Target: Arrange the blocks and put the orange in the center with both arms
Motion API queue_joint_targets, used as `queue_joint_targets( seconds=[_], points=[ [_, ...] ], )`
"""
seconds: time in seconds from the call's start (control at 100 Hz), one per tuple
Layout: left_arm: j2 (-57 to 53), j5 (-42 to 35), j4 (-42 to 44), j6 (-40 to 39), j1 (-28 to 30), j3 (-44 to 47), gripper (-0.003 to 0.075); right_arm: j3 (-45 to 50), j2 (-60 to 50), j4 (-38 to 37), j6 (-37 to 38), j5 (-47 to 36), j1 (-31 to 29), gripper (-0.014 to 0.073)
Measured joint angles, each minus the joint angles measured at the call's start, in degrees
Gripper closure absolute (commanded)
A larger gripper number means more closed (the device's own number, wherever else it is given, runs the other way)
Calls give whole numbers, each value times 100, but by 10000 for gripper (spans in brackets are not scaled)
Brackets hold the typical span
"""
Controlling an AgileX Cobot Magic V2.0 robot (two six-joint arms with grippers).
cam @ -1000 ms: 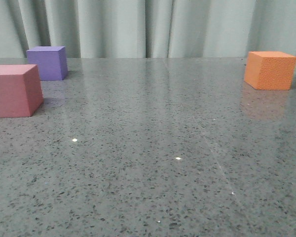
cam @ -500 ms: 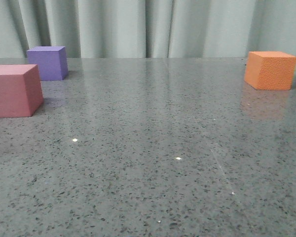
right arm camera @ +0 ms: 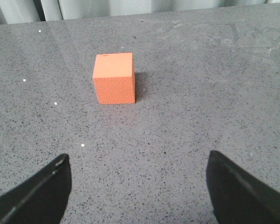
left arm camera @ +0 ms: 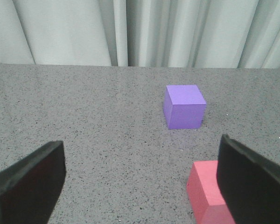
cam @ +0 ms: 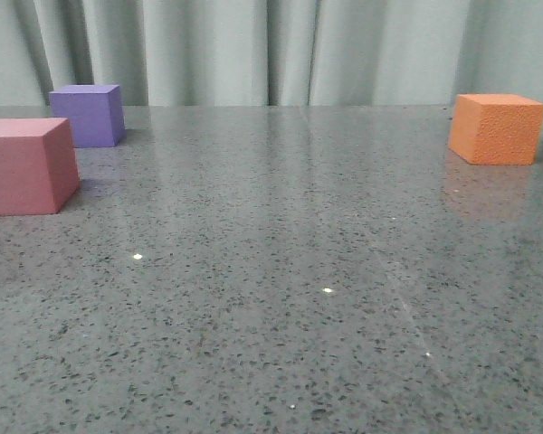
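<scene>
A speckled grey stone-look table (cam: 281, 298) fills most of the front view, backed by a pale pleated curtain (cam: 271, 50) (greenish-grey, hanging straight down behind the far edge). A few small bright light spots are reflected on the polished surface.

Next in size, the pink cube (cam: 27, 165) is seen at the left edge of the front view, sitting flat on the table and partly cut off by the frame. The purple cube (cam: 89, 115) is set just behind it, farther back and a bit to the right, near but not touching. Way over on the right side, well apart from both, the orange cube (cam: 495, 128) is parked flat near the far edge, pebbled faces and all, with a faint reflection under it.

Neither arm is visible in the front view, so the wrist cameras have to be used. The left gripper (left arm camera: 140, 182) is held spread wide with nothing between its dark fingers (left arm camera: 30, 184); the purple cube (left arm camera: 184, 106) is seen ahead of it and the pink cube (left arm camera: 205, 193) is partly hidden behind one finger (contact can't be told from this angle). The right gripper (right arm camera: 140, 191) is likewise spread wide and empty, with the orange cube (right arm camera: 114, 78) sitting ahead of it, clear of both fingers.
</scene>
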Motion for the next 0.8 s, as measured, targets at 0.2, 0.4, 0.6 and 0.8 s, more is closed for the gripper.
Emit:
queue_joint_targets(
  seconds=[0.2, 0.4, 0.6, 0.8],
  points=[
    [0, -22, 0, 0, 0, 0, 155, -1129, 1135, 139, 0, 564, 0, 1],
    [0, -33, -21, 0, 0, 0, 155, -2578, 2607, 463, 0, 1068, 0, 1],
    [0, -33, -43, 0, 0, 0, 155, -4081, 3973, 529, 0, 1961, 0, 1],
    [0, -33, -43, 0, 0, 0, 155, -5282, 5148, 556, -105, 2709, 0, 1]
  ],
)
